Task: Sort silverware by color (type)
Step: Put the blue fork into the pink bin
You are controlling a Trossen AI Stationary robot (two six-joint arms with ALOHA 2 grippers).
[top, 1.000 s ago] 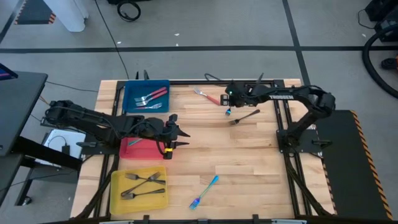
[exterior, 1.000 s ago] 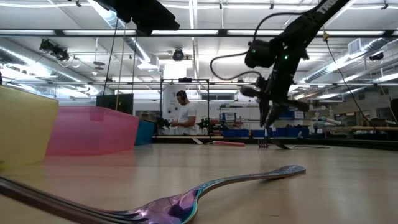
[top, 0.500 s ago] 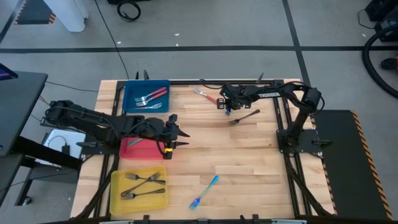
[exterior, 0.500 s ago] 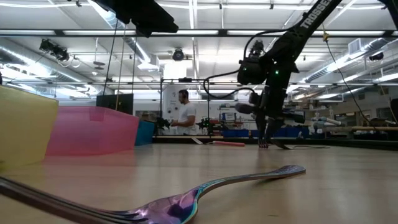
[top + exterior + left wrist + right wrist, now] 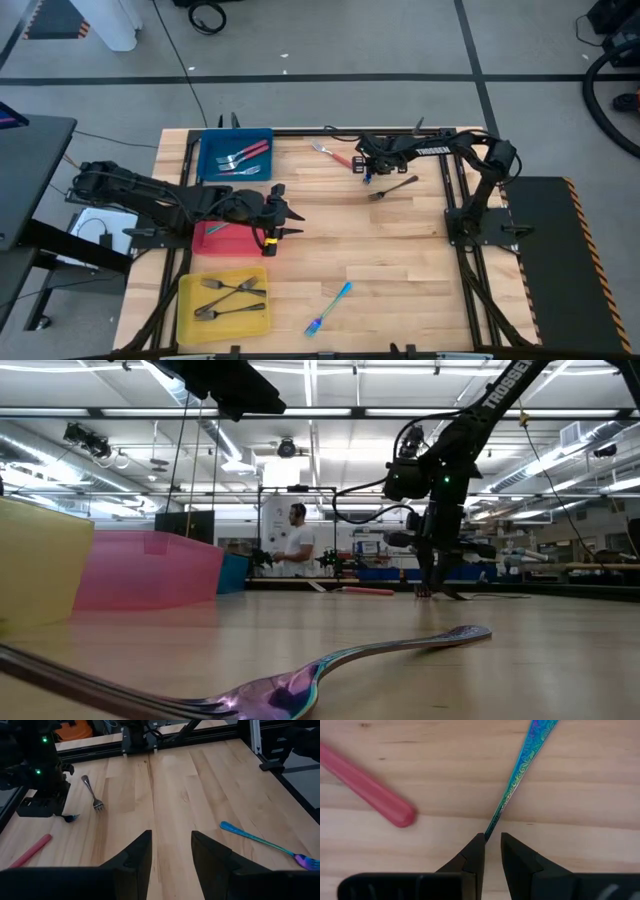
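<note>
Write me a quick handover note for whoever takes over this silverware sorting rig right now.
Right gripper: down at the far side of the table, jaws slightly apart around the thin end of an iridescent blue utensil; whether it is gripped is unclear. A red-handled fork lies just beside it.
Left gripper: open, empty, waiting over the red tray.
Done: two red-handled forks in the blue tray; grey forks in the yellow tray.
Left: the blue utensil at the right gripper, the red-handled fork, a grey fork nearby, and a blue fork at the near edge.
</note>
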